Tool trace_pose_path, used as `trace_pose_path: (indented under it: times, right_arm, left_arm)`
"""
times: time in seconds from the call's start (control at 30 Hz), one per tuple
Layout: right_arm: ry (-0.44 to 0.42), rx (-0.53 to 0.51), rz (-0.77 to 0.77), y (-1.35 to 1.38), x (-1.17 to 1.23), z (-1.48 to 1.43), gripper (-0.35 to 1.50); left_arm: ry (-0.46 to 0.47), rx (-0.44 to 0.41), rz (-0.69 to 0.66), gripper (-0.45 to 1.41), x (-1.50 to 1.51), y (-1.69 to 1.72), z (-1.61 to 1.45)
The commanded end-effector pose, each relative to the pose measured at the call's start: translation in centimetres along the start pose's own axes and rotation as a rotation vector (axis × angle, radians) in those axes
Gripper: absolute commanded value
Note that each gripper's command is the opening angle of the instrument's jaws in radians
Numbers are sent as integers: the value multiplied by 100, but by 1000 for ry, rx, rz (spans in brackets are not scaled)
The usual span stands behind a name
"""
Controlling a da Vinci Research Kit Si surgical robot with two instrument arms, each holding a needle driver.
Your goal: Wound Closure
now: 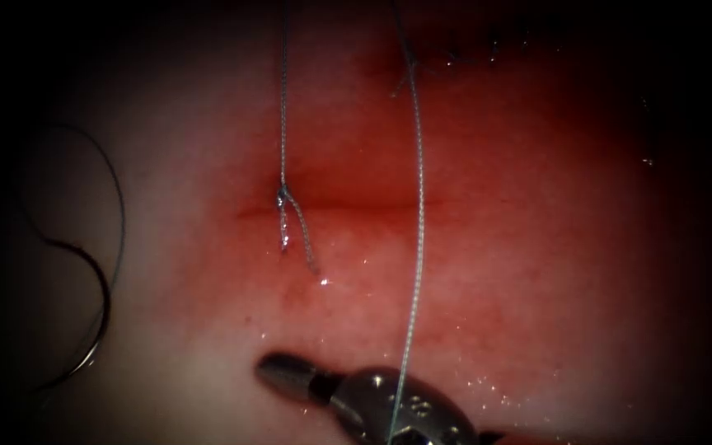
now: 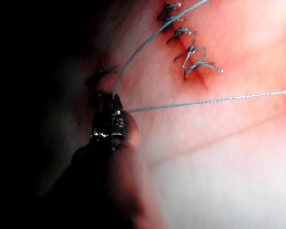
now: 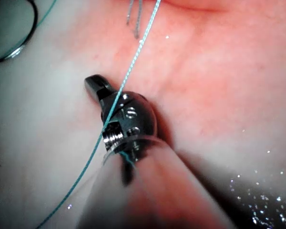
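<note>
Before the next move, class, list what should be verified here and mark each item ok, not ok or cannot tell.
1. Left tool fingers shut on the thread: ok.
2. Right tool fingers shut, holding nothing: ok.
3. Thread clear of the right tool: not ok, it lies across its wrist.
4. Needle held: not ok, it lies left of the cut, outside the tissue.
5. Knot tight: cannot tell.
</note>
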Motion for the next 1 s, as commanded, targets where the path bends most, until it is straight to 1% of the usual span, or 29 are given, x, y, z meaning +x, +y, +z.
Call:
trace_pose_path:
  times: [0.03, 0.1, 0.17, 0.23, 0.33, 0.37, 0.43, 0.47, 0.53, 0.57, 0.6, 0.73, 0.87, 0.9, 0.93, 1.0]
  right_arm:
    - [22, 11, -34, 0, -1, 4, -35]
    - [52, 25, -33, 1, 4, 2, -32]
    - [54, 25, -48, 2, 8, 0, -18]
    - [71, 39, -79, 4, 13, -1, 0]
    - [95, 72, -154, 10, 25, 1, 49]
    - [96, 76, -205, 12, 29, 2, 62]
    - [102, 84, -334, 18, 41, 7, 98]
    - [99, 82, -371, 20, 47, 10, 108]
    - [81, 76, -422, 27, 60, 15, 116]
    - [84, 67, -442, 30, 65, 17, 116]
    - [83, 66, -445, 33, 70, 19, 116]
    - [75, 40, -433, 47, 88, 32, 130]
    - [78, 28, -428, 59, 99, 46, 131]
    - [78, 28, -428, 59, 99, 46, 131]
    - [83, 15, -426, 63, 103, 54, 131]
    - [87, 7, -424, 66, 107, 66, 130]
  left_arm:
    - [8, -6, 1, -45, 2, 0, 2]
    - [20, -17, -7, -45, 8, 7, -9]
    - [33, -28, -17, -45, 15, 12, -19]
    - [54, -42, -40, -45, 23, 18, -31]
    - [78, -61, -55, -45, 36, 27, -49]
    - [82, -66, -59, -45, 40, 29, -54]
    - [88, -75, -71, -45, 50, 31, -65]
    - [92, -77, -77, -45, 55, 31, -70]
    - [102, -71, -94, -45, 66, 31, -80]
    - [107, -67, -101, -45, 70, 30, -84]
    - [111, -65, -115, -45, 75, 29, -88]
    - [128, -54, -122, -45, 97, 21, -105]
    - [136, -48, -125, -45, 117, 18, -117]
    - [136, -48, -125, -45, 117, 18, -117]
    - [147, -51, -134, -45, 127, 18, -122]
    - [164, -51, -142, -45, 136, 18, -126]
